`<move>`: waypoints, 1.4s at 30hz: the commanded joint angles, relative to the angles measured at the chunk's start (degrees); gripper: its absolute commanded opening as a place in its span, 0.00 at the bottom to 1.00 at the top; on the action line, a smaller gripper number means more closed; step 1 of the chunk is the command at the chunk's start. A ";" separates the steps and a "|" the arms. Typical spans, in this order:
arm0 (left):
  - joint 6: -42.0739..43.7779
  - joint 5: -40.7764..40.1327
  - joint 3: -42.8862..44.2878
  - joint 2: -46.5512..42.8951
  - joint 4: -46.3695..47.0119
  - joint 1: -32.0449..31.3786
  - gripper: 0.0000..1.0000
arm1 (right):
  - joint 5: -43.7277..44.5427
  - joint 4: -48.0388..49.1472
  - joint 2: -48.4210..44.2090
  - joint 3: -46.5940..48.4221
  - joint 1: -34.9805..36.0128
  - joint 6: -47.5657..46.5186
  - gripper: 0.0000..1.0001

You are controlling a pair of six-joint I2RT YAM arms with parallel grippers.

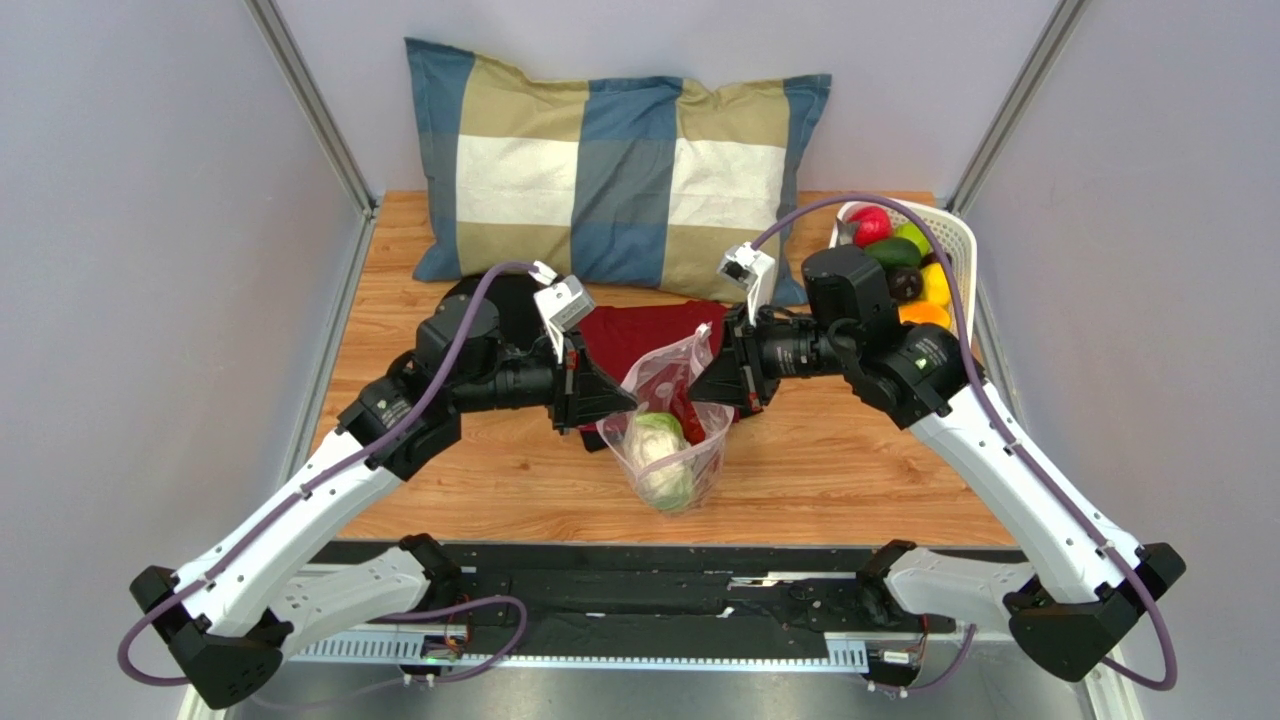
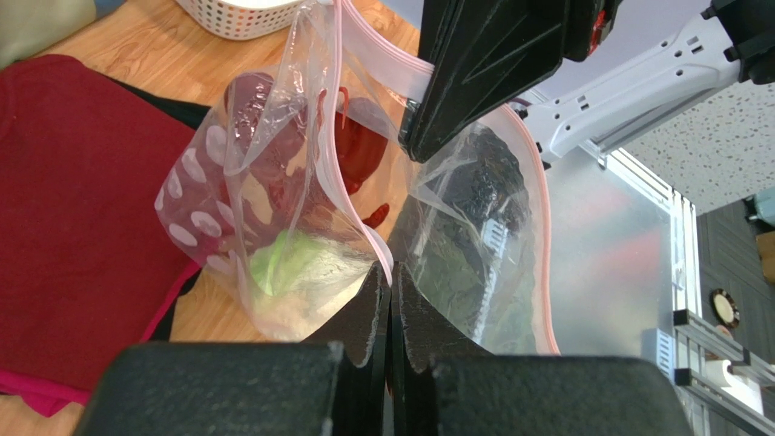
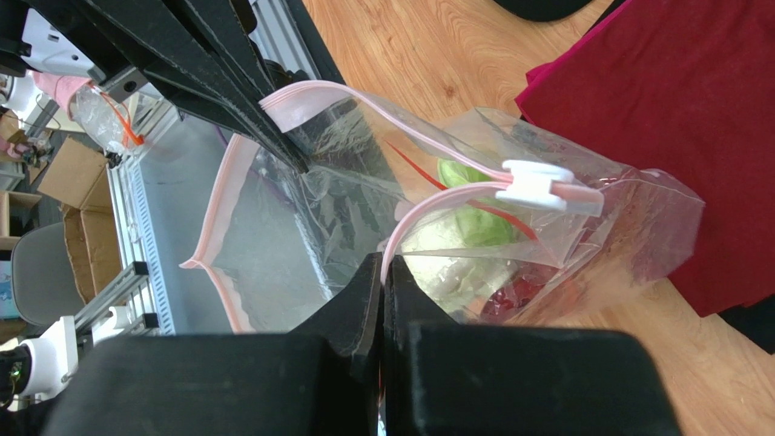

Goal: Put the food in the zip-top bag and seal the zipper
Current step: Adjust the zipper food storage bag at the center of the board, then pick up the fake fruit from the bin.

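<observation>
Zip-top bag [image 1: 672,393], clear plastic, wooden table [image 1: 872,480], grey walls [image 1: 150,225]; green, red food [image 1: 657,446] inside; left gripper [image 2: 391,283], right gripper [image 3: 381,272] clamped on rim, 9 and 3 o'clock

The left arm [image 1: 323,503], at lower left, and the right arm [image 1: 1010,477], at lower right, have white tapered links between chunky black joints. A purple cable [image 1: 478,300] loops along each. White camera blocks [image 1: 562,300] cap the wrists. The left gripper [image 2: 390,282] and right gripper [image 3: 381,272] are matte black with notched edges.

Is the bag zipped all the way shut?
No, the bag gapes open: its two pink zipper strips stand wide apart.
</observation>
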 commanded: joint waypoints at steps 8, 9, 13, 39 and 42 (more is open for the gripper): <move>-3.01 -5.51 5.58 -0.76 1.00 -0.19 0.00 | 6.26 -5.41 0.24 1.92 -6.23 -7.15 0.07; -3.54 -6.31 5.67 -0.15 -0.93 -0.19 0.00 | 6.26 -6.37 0.42 0.61 -7.47 -7.68 0.15; -5.47 -7.73 5.23 1.87 -0.95 -0.19 0.00 | 2.57 -6.74 1.47 0.50 -14.85 -9.09 0.75; -6.09 -7.73 6.99 7.94 1.87 -0.19 0.00 | 27.43 7.15 38.72 20.72 -49.32 -31.76 0.88; -5.92 -7.46 6.90 8.03 1.95 -0.19 0.00 | 29.81 7.33 42.07 23.18 -49.32 -32.38 0.89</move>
